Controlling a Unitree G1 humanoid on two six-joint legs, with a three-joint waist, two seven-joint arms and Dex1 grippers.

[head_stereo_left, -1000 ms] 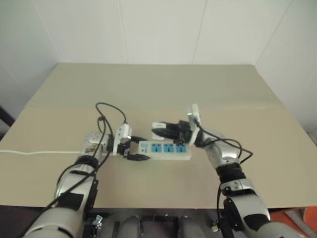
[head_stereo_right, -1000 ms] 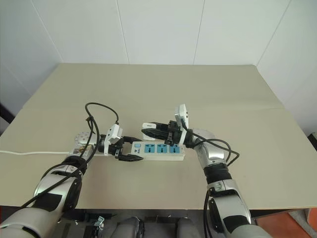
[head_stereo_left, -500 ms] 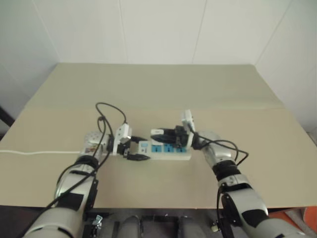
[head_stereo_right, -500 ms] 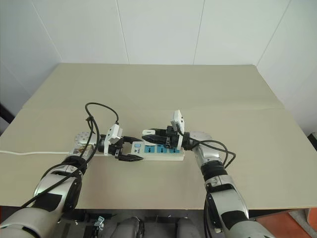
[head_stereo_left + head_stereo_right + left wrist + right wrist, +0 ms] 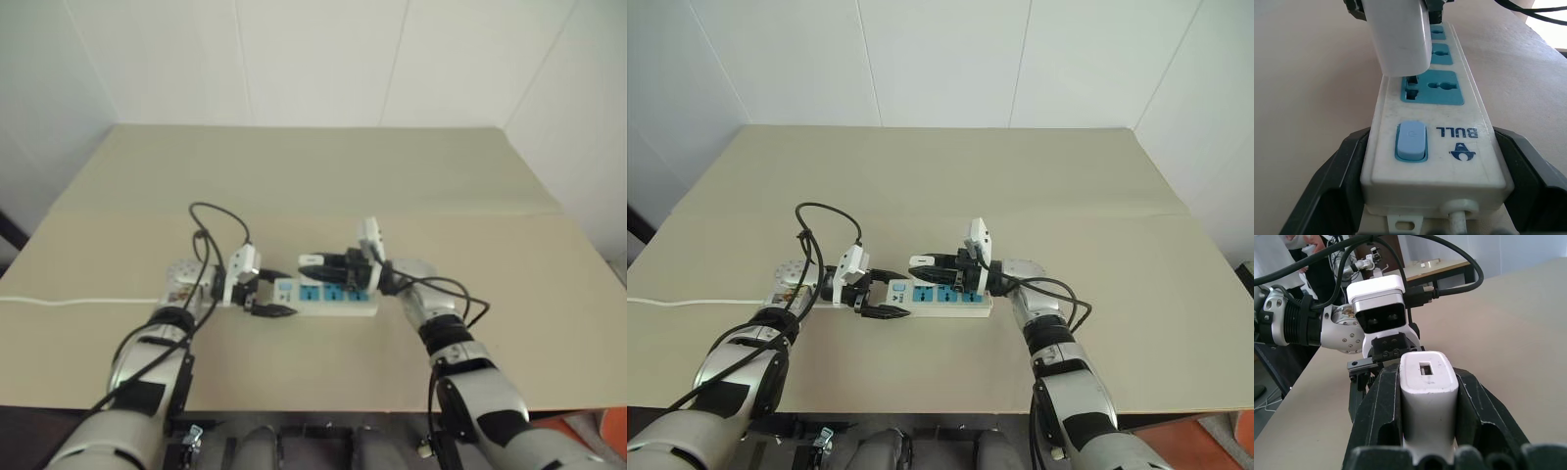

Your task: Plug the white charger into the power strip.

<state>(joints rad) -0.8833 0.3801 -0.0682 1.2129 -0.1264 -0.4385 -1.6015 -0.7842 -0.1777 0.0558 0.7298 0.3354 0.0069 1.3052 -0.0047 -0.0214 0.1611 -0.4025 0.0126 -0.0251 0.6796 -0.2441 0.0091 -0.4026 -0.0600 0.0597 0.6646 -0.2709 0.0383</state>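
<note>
left gripper (image 5: 1415, 196): clamped on switch end of the power strip (image 5: 1435, 127), one black finger (image 5: 1327, 191) on each long side, pinning it flat on the table
power strip: lies flat on the tan table (image 5: 323, 176), near the front-middle, long axis running left-right; light-blue switch (image 5: 1411, 141) at the held end, then three blue socket faces; brand mark "BULL" beside the switch
cord (image 5: 78, 301): thin white, leaves the strip's switch end, runs off toward the table's left edge
right gripper (image 5: 1427, 431): closed around the white charger (image 5: 1427, 396), fingers on its two sides
white charger: held over the strip, its lower end right at the socket nearest the switch (image 5: 1432, 88); cannot tell if prongs are seated
wall: white panels behind the table's far edge (image 5: 313, 59)
</note>
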